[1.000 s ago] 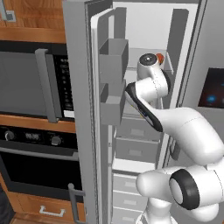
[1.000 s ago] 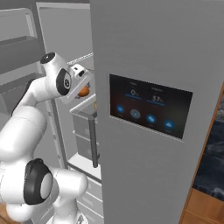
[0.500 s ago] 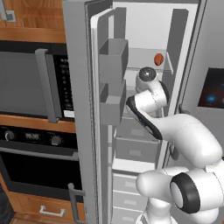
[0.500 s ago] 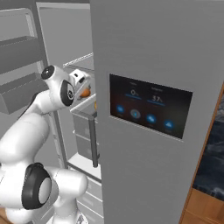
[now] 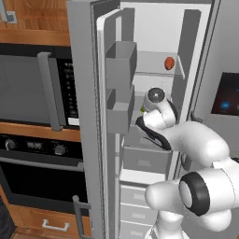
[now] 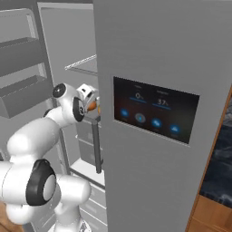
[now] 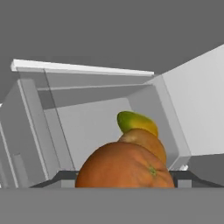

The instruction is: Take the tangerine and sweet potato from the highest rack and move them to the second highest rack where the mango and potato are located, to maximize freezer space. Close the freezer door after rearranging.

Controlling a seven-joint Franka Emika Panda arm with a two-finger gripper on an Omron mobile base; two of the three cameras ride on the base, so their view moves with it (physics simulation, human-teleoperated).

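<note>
Hand (image 7: 124, 186) half-closed around tangerine (image 7: 124, 168); mango (image 7: 135, 121) just beyond; inside freezer (image 5: 154, 28).

Freezer door (image 5: 84, 116): matt brushed grey steel. Freezer (image 5: 154, 28) interior: smooth white plastic. Highest rack (image 5: 156, 70): pale, clear front edge. Tangerine (image 7: 127, 168): dimpled, matt orange peel. Mango (image 7: 133, 121): smooth yellow-green skin. Cabinet (image 5: 32, 21): grained wood.
</note>
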